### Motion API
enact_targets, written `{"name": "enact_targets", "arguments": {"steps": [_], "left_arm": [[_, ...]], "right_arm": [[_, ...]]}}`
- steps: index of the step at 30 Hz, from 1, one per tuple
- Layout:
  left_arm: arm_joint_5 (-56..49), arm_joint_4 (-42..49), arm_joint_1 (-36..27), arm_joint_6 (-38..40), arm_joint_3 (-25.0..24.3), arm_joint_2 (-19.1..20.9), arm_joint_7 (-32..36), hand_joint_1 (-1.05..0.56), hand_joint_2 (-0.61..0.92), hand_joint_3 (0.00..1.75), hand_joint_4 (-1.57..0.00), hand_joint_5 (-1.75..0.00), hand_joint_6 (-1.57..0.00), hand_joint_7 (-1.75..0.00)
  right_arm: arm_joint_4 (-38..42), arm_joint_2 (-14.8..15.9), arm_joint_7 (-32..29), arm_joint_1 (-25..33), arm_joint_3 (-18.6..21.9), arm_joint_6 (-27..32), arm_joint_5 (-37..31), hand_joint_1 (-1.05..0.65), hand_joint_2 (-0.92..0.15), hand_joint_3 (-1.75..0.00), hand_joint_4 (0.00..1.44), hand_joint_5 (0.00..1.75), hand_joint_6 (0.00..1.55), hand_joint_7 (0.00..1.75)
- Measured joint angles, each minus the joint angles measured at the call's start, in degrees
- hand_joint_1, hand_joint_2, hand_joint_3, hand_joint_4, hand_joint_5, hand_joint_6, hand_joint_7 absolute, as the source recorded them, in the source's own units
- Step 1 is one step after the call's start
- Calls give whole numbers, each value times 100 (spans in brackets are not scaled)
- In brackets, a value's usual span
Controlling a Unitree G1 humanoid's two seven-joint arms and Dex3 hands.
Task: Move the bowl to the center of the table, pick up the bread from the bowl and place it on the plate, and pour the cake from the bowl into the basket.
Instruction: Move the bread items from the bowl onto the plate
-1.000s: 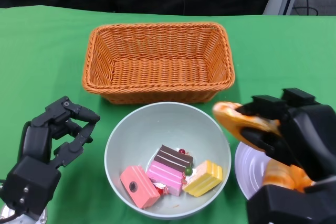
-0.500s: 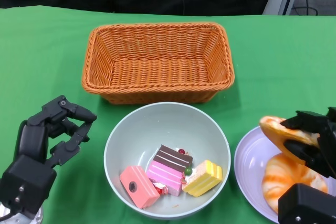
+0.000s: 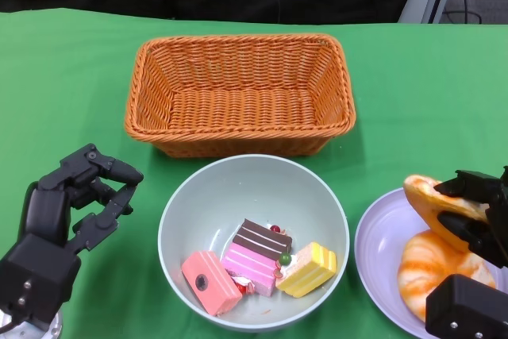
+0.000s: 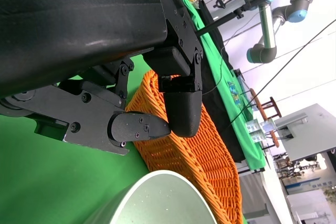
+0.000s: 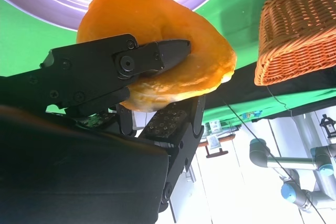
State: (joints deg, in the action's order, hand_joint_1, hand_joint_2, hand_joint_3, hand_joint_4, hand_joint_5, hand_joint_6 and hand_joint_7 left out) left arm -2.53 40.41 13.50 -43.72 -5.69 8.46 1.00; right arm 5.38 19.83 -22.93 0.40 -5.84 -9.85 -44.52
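Right hand (image 3: pixel 476 224) gripping bread (image 3: pixel 432 200) above plate (image 3: pixel 377 232) (second piece there), left hand (image 3: pixel 75 200) empty, fingers together

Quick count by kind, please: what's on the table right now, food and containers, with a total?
Cake pieces in the pale green bowl: 4 (two pink, brown, yellow)
Orange bread pieces: 2 (one on the plate, one held by the right hand)
Bowls: 1
Purple plates: 1
Orange wicker baskets: 1
Total: 9

Woven wicker basket (image 3: pixel 238 93); glossy smooth bowl (image 3: pixel 202 196); matt cloth tabletop (image 3: pixel 71 77).
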Motion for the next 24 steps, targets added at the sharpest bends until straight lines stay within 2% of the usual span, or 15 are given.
{"name": "enact_targets", "arguments": {"steps": [3,5,13,24], "left_arm": [[1,3,1,-7,-4,10,-8,-16,92,35,-74,-144,-74,-112],[4,4,1,-7,-8,14,-16,-17,92,34,-74,-144,-74,-112],[12,17,14,-7,-15,46,-18,-16,92,33,-75,-144,-74,-112],[56,50,18,-6,-22,50,-57,-15,92,34,-74,-145,-74,-112]], "right_arm": [[134,2,-222,-63,-43,-106,-37,-18,-92,-7,68,168,91,63],[188,2,-316,-99,-46,-126,-43,-18,-92,-7,67,171,89,66],[244,8,-568,-179,-32,-293,1,-15,-92,-5,70,174,88,72],[200,204,-421,-208,73,-474,169,-15,-91,-4,73,168,85,78]]}}
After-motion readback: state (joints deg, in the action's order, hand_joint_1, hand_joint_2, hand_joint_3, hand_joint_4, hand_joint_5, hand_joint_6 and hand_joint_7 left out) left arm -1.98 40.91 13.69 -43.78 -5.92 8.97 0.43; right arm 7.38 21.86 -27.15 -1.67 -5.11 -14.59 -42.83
